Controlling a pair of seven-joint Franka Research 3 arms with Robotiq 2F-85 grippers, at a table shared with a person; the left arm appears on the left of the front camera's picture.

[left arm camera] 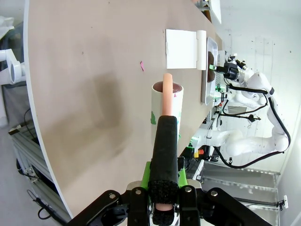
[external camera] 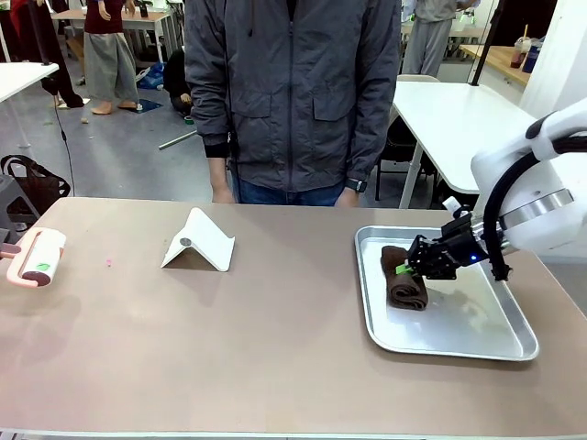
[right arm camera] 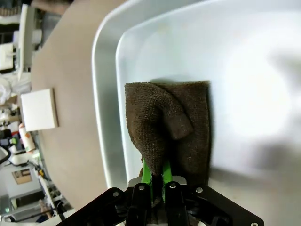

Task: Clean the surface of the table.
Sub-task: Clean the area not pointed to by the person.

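The 2 fingers of the right gripper (external camera: 408,269) are clenched on a raised fold of the brown cloth (external camera: 404,284), which lies in the metal tray (external camera: 514,344) against its left wall. The step in hand is judged to be the lifting of this cloth for wiping. The cloth should be raised clear of the tray's rim before it is carried sideways, and the pinch should be kept firm, since only 1 fold is caught and the rest may unroll and drag.

The table (external camera: 275,339) lies beneath the tray, and its bare top stretches away left of the tray. The right jaws therefore stand over the tray, not over bare table.

Far left of the tray, the left gripper (left arm camera: 163,181) is closed on the handle of a lint roller (external camera: 35,257). Contact between roller and table cannot be told.
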